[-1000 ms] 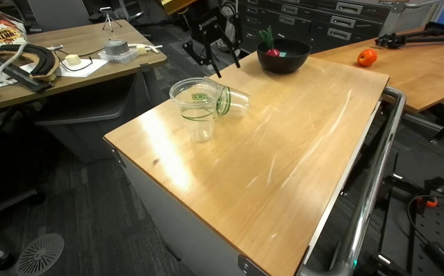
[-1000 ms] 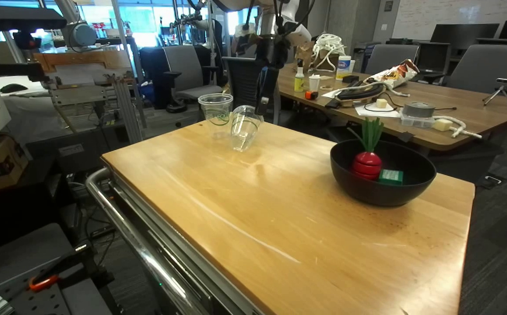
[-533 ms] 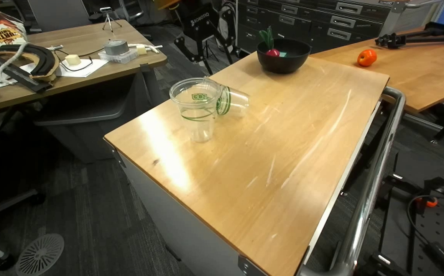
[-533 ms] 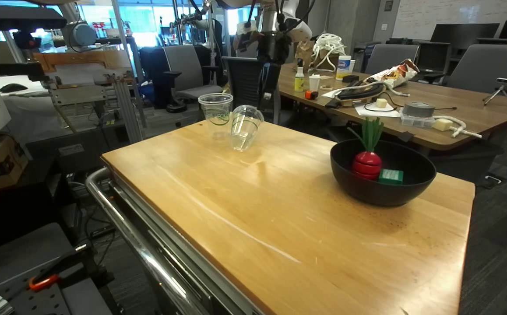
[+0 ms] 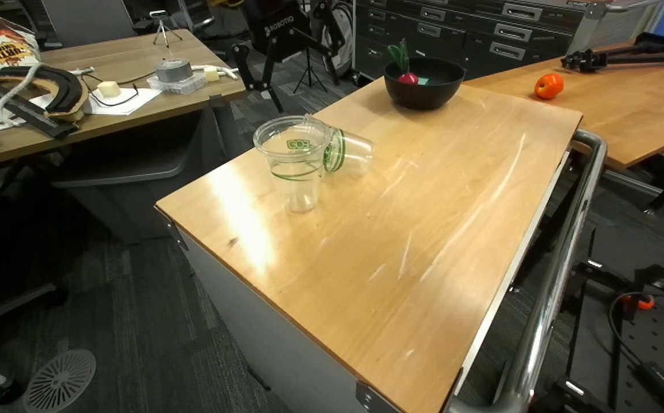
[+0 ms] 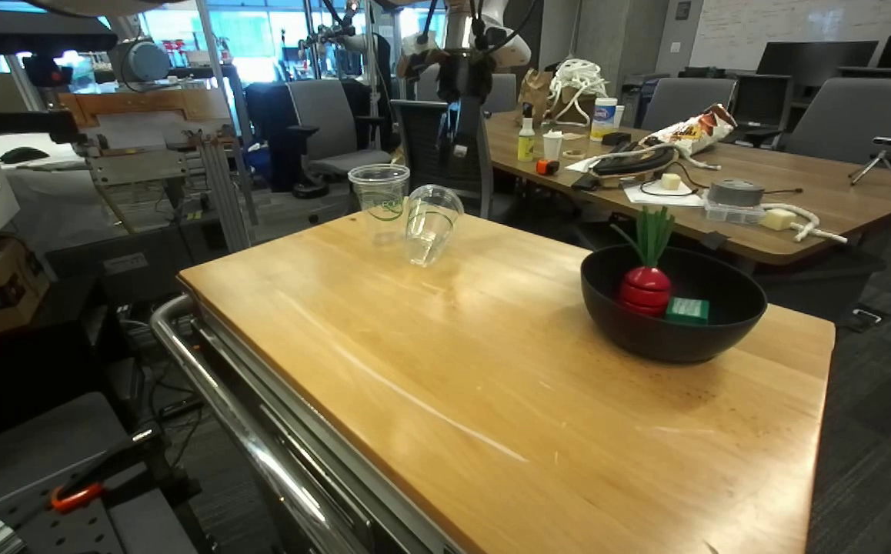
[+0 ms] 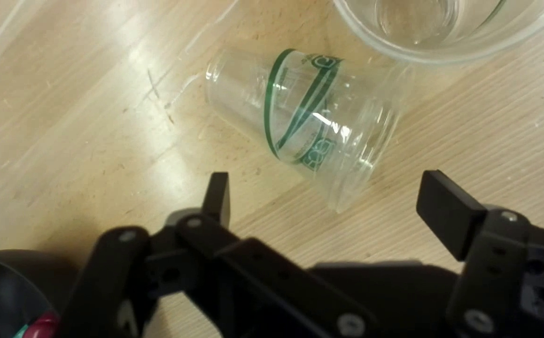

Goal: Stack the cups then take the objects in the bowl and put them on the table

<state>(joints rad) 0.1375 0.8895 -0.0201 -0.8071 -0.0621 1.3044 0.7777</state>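
Observation:
Two clear cups are at one end of the light-wood table. The upright cup stands near the edge; beside it the tipped cup lies on its side, its rim towards the upright one. Whether they touch I cannot tell. My gripper hangs beyond the cups, above the table. In the wrist view its fingers are spread wide, with the tipped cup ahead of them and nothing held. The dark bowl holds a red roundish object with a green stem and a small green block.
A metal rail runs along one table side. Past the table, an orange ball rests on the orange-brown desk. A cluttered desk with a tape roll, cables and a snack bag stands on another side.
My gripper has spread its fingers wider and has shifted left in the first exterior view, away from the bowl. The cups, the bowl and its contents stay where they were.

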